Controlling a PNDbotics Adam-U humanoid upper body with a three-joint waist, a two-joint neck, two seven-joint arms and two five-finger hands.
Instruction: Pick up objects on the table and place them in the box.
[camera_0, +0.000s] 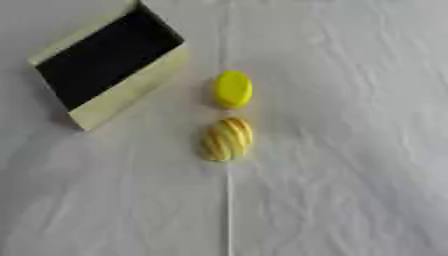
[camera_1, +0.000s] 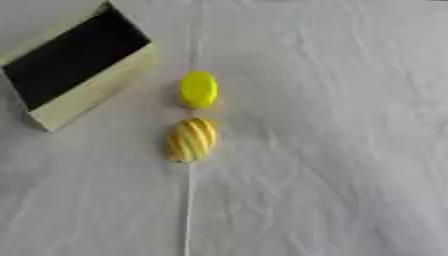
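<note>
A plain bright yellow oval object (camera_0: 233, 89) lies on the white cloth near the middle of the table. Just below it, closer to me, lies a second oval object (camera_0: 228, 139), yellow with pale stripes. The two are close but a small gap shows between them. The box (camera_0: 131, 94) stands at the upper left, turned at an angle, with pale cream walls and a dark inside that looks bare. Neither of my hands shows in either view.
A wrinkled white cloth (camera_0: 350, 150) covers the whole table. A thin straight crease (camera_0: 229, 210) runs down the middle from the striped object toward the near edge.
</note>
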